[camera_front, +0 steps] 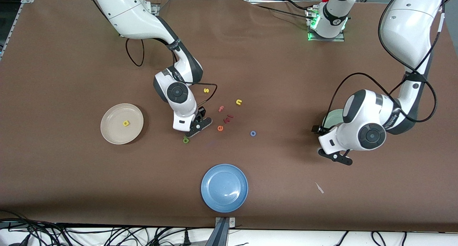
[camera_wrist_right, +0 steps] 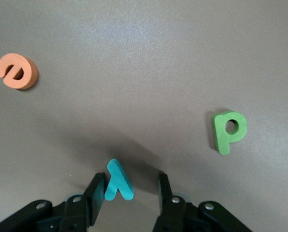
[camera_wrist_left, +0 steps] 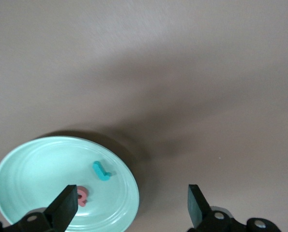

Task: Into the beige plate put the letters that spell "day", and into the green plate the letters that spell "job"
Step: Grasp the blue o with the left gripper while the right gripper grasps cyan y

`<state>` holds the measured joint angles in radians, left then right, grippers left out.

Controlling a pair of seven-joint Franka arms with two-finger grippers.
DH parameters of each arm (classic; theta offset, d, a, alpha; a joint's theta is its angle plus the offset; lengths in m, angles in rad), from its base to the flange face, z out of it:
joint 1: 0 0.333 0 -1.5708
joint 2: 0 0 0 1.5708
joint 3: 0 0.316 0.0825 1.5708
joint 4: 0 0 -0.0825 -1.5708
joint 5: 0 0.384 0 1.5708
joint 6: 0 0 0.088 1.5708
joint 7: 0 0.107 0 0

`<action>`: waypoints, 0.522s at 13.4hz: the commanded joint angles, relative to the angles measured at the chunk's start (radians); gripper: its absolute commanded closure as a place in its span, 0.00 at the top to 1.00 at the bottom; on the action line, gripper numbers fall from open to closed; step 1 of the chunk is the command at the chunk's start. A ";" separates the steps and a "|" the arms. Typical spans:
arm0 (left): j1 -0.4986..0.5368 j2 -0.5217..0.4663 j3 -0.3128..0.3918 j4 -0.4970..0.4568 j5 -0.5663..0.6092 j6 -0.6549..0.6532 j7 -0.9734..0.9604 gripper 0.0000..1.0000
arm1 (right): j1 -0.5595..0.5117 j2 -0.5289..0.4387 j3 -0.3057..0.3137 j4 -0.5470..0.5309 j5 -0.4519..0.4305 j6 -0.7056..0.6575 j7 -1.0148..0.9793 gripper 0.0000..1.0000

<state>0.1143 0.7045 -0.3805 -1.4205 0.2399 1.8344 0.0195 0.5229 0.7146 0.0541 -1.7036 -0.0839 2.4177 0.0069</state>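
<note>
My right gripper (camera_front: 198, 126) is down at the table with its fingers on either side of the teal "y" (camera_wrist_right: 118, 181). One finger (camera_wrist_right: 98, 186) touches the letter and the other stands a little apart. The green round-bowled letter (camera_wrist_right: 228, 130) (camera_front: 186, 140) lies beside it. A yellow letter (camera_front: 126, 123) lies in the beige plate (camera_front: 111, 131). My left gripper (camera_wrist_left: 131, 198) (camera_front: 335, 156) hangs open and empty over the edge of the green plate (camera_wrist_left: 32, 159) (camera_front: 331, 118), which holds the teal "j" (camera_wrist_left: 101, 170) and the pinkish-red "b" (camera_wrist_left: 82, 195). The blue "o" (camera_front: 253, 133) lies mid-table.
The orange "e" (camera_front: 220, 128) (camera_wrist_right: 16, 71), reddish "f" (camera_front: 221, 108), another red letter (camera_front: 229, 117), yellow "s" (camera_front: 206, 90) and yellow "n" (camera_front: 239, 102) lie around the right gripper. A blue plate (camera_front: 224, 187) sits nearest the front camera. The left arm covers most of the green plate.
</note>
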 commanded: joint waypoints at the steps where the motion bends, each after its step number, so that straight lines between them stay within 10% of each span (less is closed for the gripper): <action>1: 0.001 0.013 0.003 0.041 0.013 -0.006 -0.004 1.00 | 0.003 -0.030 0.003 -0.036 -0.016 0.009 0.030 0.48; 7: -0.073 0.075 0.005 0.116 0.009 0.022 -0.267 1.00 | 0.005 -0.026 0.003 -0.036 -0.016 0.018 0.059 0.46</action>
<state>0.0813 0.7295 -0.3799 -1.3737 0.2399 1.8497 -0.1331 0.5247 0.7145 0.0543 -1.7039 -0.0840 2.4184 0.0319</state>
